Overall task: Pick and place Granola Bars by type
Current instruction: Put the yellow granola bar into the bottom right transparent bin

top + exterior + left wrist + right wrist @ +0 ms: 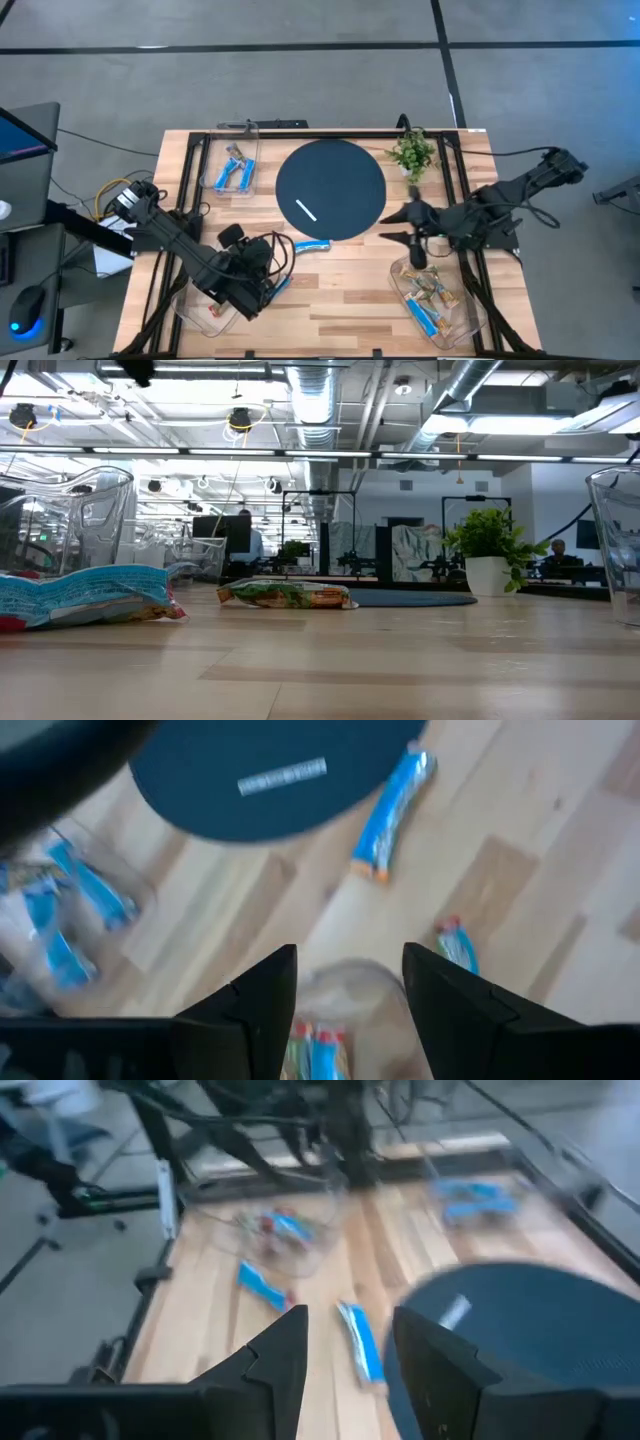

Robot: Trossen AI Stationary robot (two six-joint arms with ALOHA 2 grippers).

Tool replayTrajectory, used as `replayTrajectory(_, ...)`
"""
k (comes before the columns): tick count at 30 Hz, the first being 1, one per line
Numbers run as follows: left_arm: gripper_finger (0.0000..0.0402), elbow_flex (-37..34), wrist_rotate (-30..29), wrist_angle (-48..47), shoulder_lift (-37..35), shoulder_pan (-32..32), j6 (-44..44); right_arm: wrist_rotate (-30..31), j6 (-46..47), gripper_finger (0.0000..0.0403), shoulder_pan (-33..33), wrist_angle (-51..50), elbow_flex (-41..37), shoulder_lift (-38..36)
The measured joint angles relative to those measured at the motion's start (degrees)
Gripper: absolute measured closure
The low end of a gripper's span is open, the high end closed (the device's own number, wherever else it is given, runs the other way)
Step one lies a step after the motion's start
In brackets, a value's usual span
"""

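Granola Bars (311, 245) (crinkly foil wrappers) on wood

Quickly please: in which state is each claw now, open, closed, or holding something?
Left claw: open, empty, above the light wooden table near its clear plastic tray.
Right claw: open, empty, beside the dark round mat.

Three clear trays (236, 150) (all holding bars), one dark round mat (330, 190), one potted plant (413, 152), two arms (180, 240).

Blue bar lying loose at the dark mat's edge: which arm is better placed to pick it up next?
Probably right. The right gripper is open facing the blue bar; the left gripper, also open, sits near its tray.
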Motion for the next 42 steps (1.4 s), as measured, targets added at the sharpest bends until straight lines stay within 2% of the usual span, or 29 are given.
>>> replayTrajectory(4, 0.0224, 0.9, -4.4, -0.4, -0.5, 0.1, -0.2, -9.8, -4.7, 0.0259, -6.2, 6.9, 0.0, 7.4)
replayTrajectory(10, 0.0224, 0.6, -5.6, -0.7, -1.9, -2.3, -5.7, -26.5, -6.3, 0.0259, -15.4, 18.9, 0.0, 20.5)
replayTrajectory(15, 0.0224, 0.5, -12.0, -1.8, -2.8, -5.9, -12.9, -32.5, -10.1, 0.0259, -18.6, 28.4, 0.0, 31.3)
replayTrajectory(20, 0.0224, 0.5, -18.5, -5.6, -5.1, -8.8, -18.8, -33.6, -11.9, 0.0259, -18.8, 30.3, 2.5, 40.9)
replayTrajectory(25, 0.0224, -0.6, -22.3, -5.5, -9.7, -9.4, -16.2, -32.6, -11.8, 0.0255, -18.8, 30.6, 7.5, 48.0)
replayTrajectory(29, 0.0224, -1.7, -23.4, -5.5, -12.7, -9.3, -13.5, -31.0, -11.4, 0.0229, -19.2, 29.5, 11.6, 52.8)
replayTrajectory(36, 0.0224, -1.9, -26.0, -5.4, -15.7, -9.3, -8.0, -30.5, -10.7, 0.0161, -20.8, 21.7, 17.1, 56.9)
replayTrajectory(42, 0.0224, -1.9, -26.5, -5.4, -16.3, -8.9, -3.6, -29.3, -11.1, 0.0155, -22.0, 17.9, 18.3, 57.9)
